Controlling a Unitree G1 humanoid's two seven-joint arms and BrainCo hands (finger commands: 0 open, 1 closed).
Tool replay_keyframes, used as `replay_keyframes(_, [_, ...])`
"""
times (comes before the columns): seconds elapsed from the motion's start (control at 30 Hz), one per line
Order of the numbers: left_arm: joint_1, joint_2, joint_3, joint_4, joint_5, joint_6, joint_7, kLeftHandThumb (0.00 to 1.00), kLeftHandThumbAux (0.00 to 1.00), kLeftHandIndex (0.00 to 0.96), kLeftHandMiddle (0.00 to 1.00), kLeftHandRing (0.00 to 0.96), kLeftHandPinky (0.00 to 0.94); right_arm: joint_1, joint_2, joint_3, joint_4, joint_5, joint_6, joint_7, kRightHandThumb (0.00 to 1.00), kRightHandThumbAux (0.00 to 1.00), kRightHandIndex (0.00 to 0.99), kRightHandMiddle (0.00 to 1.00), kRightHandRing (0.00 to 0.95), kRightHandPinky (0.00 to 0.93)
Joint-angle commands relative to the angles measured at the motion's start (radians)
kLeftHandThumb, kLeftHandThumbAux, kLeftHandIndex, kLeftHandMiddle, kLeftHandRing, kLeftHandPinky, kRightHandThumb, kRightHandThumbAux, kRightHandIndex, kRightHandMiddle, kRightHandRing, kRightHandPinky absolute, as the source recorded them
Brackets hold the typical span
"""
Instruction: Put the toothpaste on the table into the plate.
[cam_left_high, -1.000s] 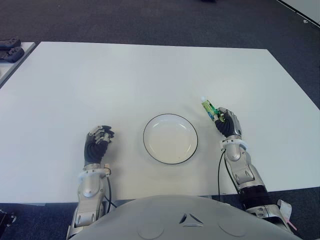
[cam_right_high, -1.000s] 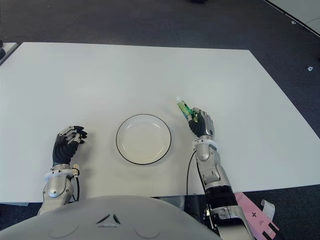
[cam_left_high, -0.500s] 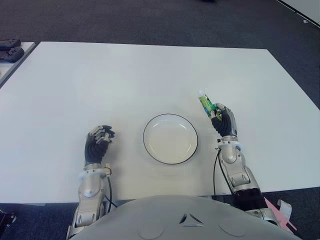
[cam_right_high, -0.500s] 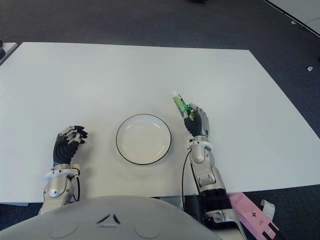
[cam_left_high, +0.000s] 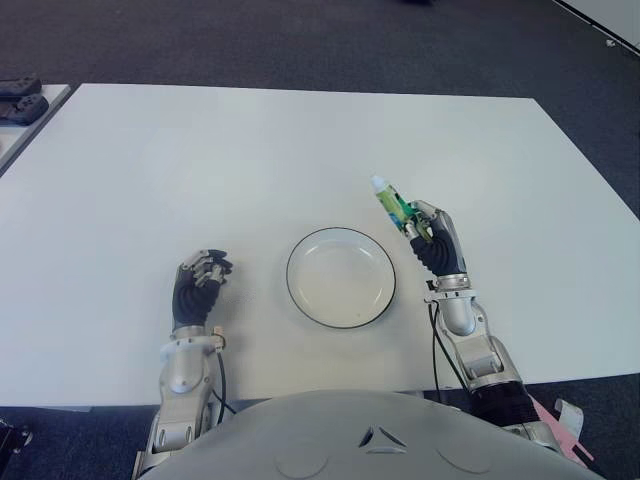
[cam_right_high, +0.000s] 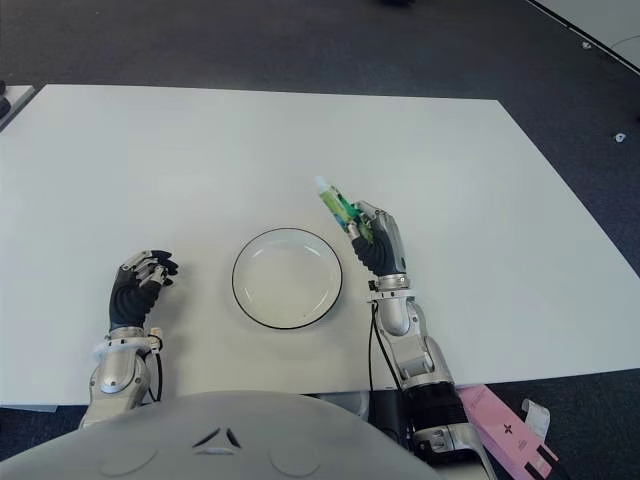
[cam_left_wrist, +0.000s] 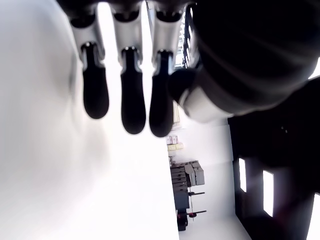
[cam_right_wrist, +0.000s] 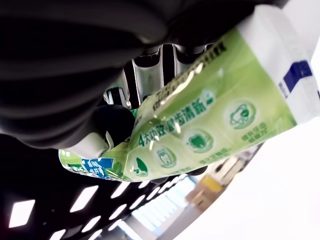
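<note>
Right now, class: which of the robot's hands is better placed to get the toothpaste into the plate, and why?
The right hand: it already grips the toothpaste just beside the plate's right rim. The left hand shows curled and empty on the far side.

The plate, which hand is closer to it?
Right. The right hand, gripping the toothpaste, is just beside the plate; the left hand is farther off on its other side.

We see a green toothpaste tube (cam_left_high: 397, 208) with a white cap, a white black-rimmed plate (cam_left_high: 341, 277), a white bench (cam_left_high: 250, 160).
</note>
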Motion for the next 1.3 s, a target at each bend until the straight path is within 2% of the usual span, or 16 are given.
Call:
replay_keyframes(0.03, [-0.012,-0.002,-0.001,0.026,0.01,-0.009,0.004,0.707,0.718,0.431,0.511,0.512,0.515,-0.005,-0.047,0.025,-0.007,0.016,-0.057,0.084,0.849,0.682,0.389,0.539,0.873,0.843])
replay_keyframes(0.2, [-0.014,-0.001,0.0,0.034,0.012,-0.019,0.005,0.706,0.718,0.431,0.509,0.514,0.518,-0.002,-0.067,0.036,-0.023,0.013,-0.091,0.13,0.848,0.682,0.388,0.54,0.873,0.851])
replay_keyframes(0.33, [-0.018,-0.002,-0.001,0.039,0.019,-0.02,0.009,0.706,0.719,0.431,0.517,0.522,0.524,-0.009,-0.083,0.049,-0.034,-0.033,-0.131,0.137,0.849,0.681,0.389,0.541,0.873,0.863])
replay_keyframes(0.53, [-0.018,-0.003,-0.002,0.042,0.014,-0.032,0.005,0.707,0.718,0.431,0.518,0.522,0.511,-0.042,-0.075,0.059,0.004,-0.117,-0.238,0.059,0.85,0.681,0.391,0.549,0.882,0.88])
replay_keyframes(0.67, [-0.018,-0.006,-0.002,0.041,0.015,-0.028,0.008,0.707,0.718,0.431,0.516,0.517,0.507,-0.055,-0.08,0.069,0.014,-0.144,-0.27,0.053,0.849,0.681,0.39,0.55,0.887,0.876])
replay_keyframes(0.93, [-0.018,-0.01,-0.003,0.04,0.017,-0.02,0.011,0.706,0.718,0.431,0.518,0.518,0.513,-0.064,-0.09,0.088,0.013,-0.187,-0.288,0.064,0.849,0.681,0.389,0.55,0.893,0.885])
replay_keyframes(1.1, [-0.017,-0.013,-0.002,0.039,0.014,-0.019,0.011,0.707,0.718,0.431,0.511,0.512,0.506,-0.066,-0.111,0.111,0.006,-0.175,-0.285,0.117,0.848,0.681,0.389,0.549,0.89,0.877])
replay_keyframes(1.3, [-0.016,-0.017,-0.002,0.038,0.014,-0.021,0.01,0.708,0.718,0.431,0.51,0.512,0.509,-0.047,-0.134,0.129,-0.03,-0.19,-0.227,0.204,0.849,0.681,0.39,0.548,0.885,0.871])
